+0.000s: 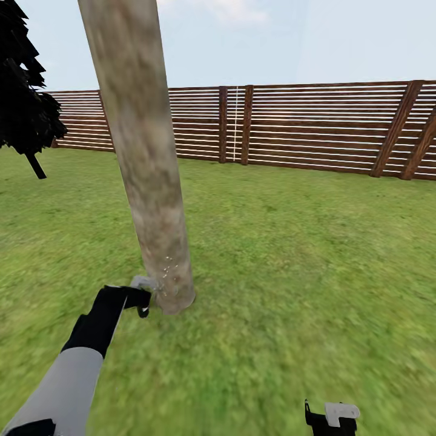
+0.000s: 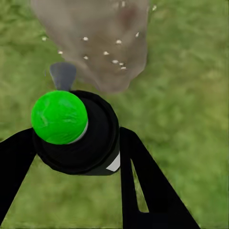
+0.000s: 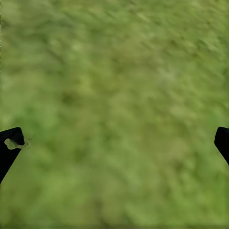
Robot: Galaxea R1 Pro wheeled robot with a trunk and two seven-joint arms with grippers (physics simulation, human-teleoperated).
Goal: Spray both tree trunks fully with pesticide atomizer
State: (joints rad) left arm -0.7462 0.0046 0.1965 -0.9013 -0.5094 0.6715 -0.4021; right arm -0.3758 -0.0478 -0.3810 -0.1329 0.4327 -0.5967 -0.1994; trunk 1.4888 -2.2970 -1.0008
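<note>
Atomizer [image 2: 71, 131] at the tree trunk [image 1: 142, 157] base.
Left end effector [image 1: 140, 301] pinches the green-capped atomizer, its nozzle just ahead near droplet-speckled bark; right end effector [image 3: 114, 143] hangs spread wide over lawn [image 1: 303, 260].

A: What is recorded for the ground?
B: A green lawn [image 1: 290, 254] is seen across the lower two thirds of the head view; blurred grass is also registered in both wrist views.

A: And the boundary?
B: A brown horizontal-slat fence [image 1: 315, 127] is noted across the middle of the frame, with slanted posts at the right edge. A near-black conifer [image 1: 24, 91] is logged at the upper left. Pale blue sky [image 1: 290, 42] with faint cloud is observed above; even daylight is noted.
</note>
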